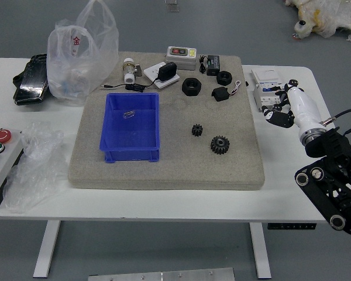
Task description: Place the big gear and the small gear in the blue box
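Two dark gears lie on the grey mat, apart from each other: the small gear (197, 130) near its middle, and the big gear (220, 144) lower and to the right. To their left stands the blue box (130, 133), open at the top, with a small metallic item at its bottom. My right hand (278, 105) is over the table's right side, up and right of both gears, by a white box. Its fingers are spread and hold nothing. The left arm is out of view.
Black rings, a charger (167, 71), a grey device (181, 57) and a bottle (129, 70) sit along the mat's (164, 175) far edge. A white box (269, 88) lies beside my right hand. Plastic bags (85, 52) and a button panel (1, 158) are at the left.
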`<action>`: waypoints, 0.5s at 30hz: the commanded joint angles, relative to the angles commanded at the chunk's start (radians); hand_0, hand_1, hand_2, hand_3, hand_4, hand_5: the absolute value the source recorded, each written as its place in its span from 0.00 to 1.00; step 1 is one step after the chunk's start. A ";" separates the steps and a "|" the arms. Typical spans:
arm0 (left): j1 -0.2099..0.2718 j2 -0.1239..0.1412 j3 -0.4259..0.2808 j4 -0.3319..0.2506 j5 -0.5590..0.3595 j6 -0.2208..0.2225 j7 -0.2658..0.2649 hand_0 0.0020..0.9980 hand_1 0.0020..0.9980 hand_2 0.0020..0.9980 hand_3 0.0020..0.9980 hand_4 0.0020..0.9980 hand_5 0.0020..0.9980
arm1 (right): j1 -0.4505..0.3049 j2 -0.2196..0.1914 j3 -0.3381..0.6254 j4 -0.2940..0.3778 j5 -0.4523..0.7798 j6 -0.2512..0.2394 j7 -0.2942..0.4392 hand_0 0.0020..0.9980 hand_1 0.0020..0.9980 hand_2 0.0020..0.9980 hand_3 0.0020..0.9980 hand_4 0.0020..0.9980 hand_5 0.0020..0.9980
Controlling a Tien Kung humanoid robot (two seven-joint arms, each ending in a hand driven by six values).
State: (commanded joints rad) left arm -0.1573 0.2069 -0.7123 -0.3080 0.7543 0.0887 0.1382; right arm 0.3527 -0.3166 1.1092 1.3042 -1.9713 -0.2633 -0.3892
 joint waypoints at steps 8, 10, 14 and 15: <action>0.000 0.004 0.000 0.000 0.000 0.001 0.000 0.64 0.61 0.60 0.65 0.65 0.31 | -0.001 -0.003 -0.016 -0.003 0.007 0.001 -0.019 0.28 0.49 0.80 0.80 0.74 0.22; 0.001 0.003 -0.001 -0.001 -0.001 0.002 0.001 0.64 0.61 0.60 0.65 0.65 0.31 | 0.000 -0.003 -0.018 -0.003 0.010 0.005 -0.023 0.28 0.49 0.80 0.80 0.74 0.22; 0.004 0.002 -0.001 -0.001 -0.005 0.003 0.003 0.64 0.61 0.59 0.65 0.65 0.31 | 0.008 0.001 -0.035 -0.004 0.023 0.013 -0.027 0.27 0.49 0.80 0.81 0.75 0.22; 0.004 0.001 0.000 -0.001 -0.008 0.004 0.003 0.64 0.61 0.59 0.65 0.65 0.31 | 0.012 0.003 -0.043 -0.006 0.027 0.014 -0.028 0.27 0.49 0.80 0.81 0.75 0.22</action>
State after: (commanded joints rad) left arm -0.1536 0.2082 -0.7124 -0.3095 0.7466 0.0925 0.1412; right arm 0.3644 -0.3133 1.0662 1.2981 -1.9441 -0.2488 -0.4167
